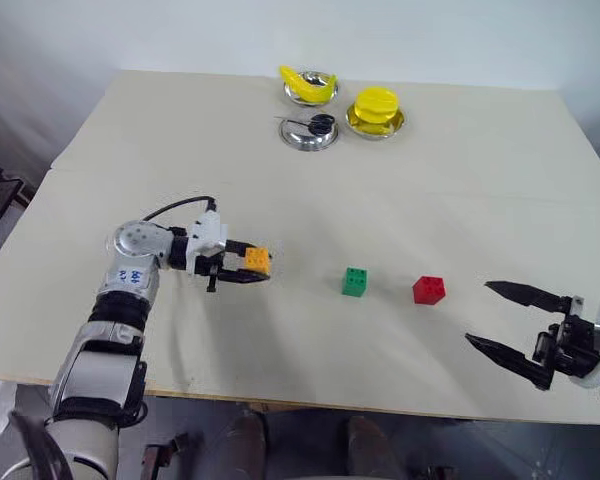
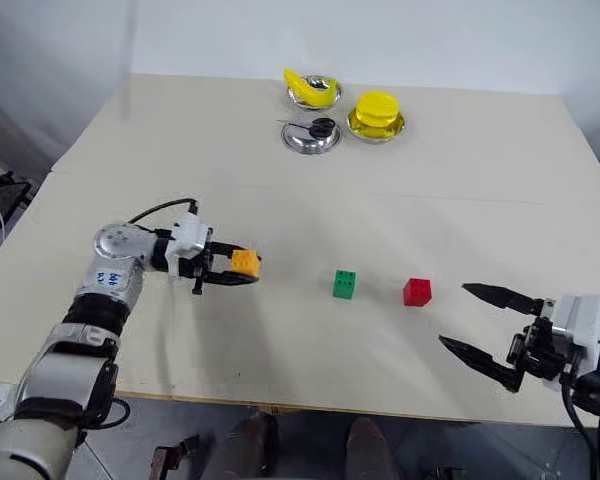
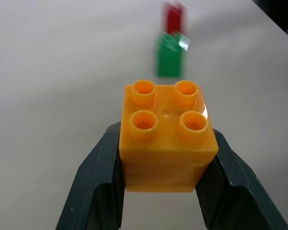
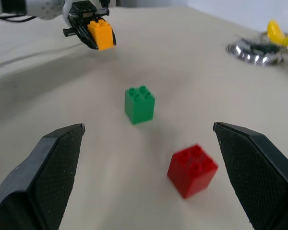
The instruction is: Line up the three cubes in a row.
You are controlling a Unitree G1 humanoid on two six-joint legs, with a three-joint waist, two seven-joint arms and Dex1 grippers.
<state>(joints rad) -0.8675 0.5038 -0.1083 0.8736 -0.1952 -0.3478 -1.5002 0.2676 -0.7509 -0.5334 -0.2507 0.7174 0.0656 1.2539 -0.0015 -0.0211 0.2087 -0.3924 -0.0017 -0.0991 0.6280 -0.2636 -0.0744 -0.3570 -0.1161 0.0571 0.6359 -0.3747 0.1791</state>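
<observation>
Orange cube (image 1: 257, 260) clamped between black fingers of left gripper (image 1: 242, 265), studs up, carried clear of beige table (image 1: 460, 160). Green cube (image 1: 355, 281) on table, well beyond left gripper tips, toward right gripper. Red cube (image 1: 428, 290) next, just past green one, apart from it, ahead of right gripper (image 1: 498, 318). Right gripper fingers spread wide, holding nothing. Steel bowls (image 1: 308, 133) with yellow items far off at table's back edge.

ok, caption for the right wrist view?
Open right gripper faces the red cube and green cube; beyond, left gripper holds the orange cube.
</observation>
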